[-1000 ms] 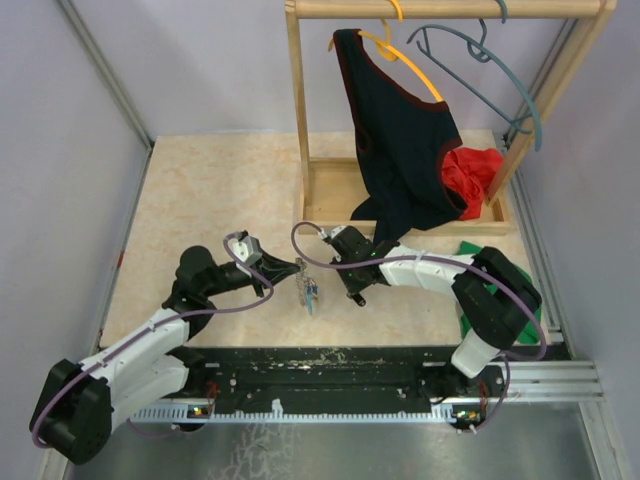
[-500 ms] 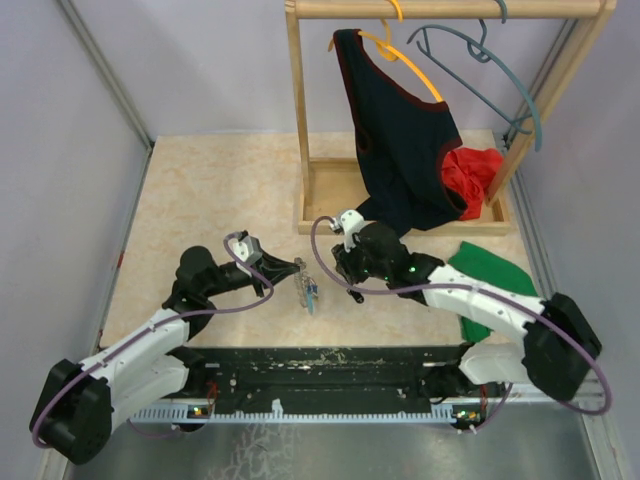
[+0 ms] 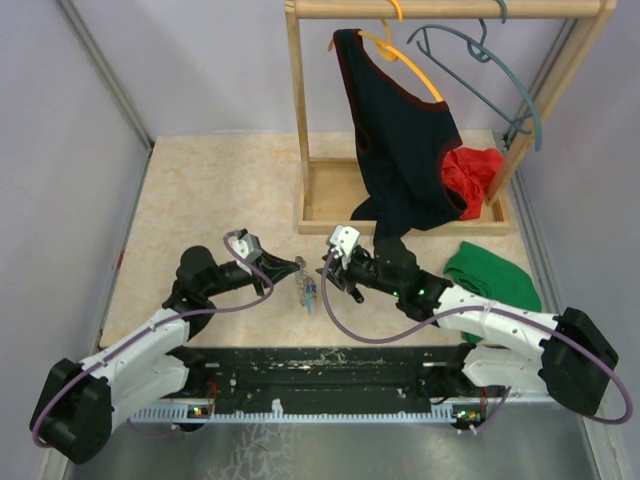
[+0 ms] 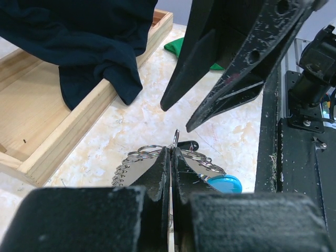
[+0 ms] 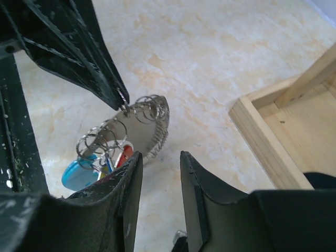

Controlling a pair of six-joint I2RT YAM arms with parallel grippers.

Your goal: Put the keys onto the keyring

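My left gripper (image 3: 297,267) is shut on the keyring (image 3: 308,290), pinching a thin wire ring at its top so the loop hangs well above the table. In the left wrist view the fingertips (image 4: 167,157) are pressed together on that ring, with grey coils (image 4: 125,170) and the light-blue piece (image 4: 223,184) below. Red and blue pieces hang among the small rings; a black-headed piece lies on the table behind. My right gripper (image 3: 330,272) is open just right of the keyring, holding nothing. In the right wrist view the keyring (image 5: 155,123) lies beyond the open gripper (image 5: 160,157).
A wooden rack with a tray base (image 3: 325,190) stands behind, carrying a dark garment (image 3: 400,140) and a grey-blue hanger (image 3: 500,70). A red cloth (image 3: 470,170) lies in the tray, a green cloth (image 3: 495,275) at the right. The black rail (image 3: 330,362) runs along the near edge.
My right gripper has opened from shut and its arm has swung, bringing the fingers toward the keyring from the right. The left gripper has held still with the keyring.
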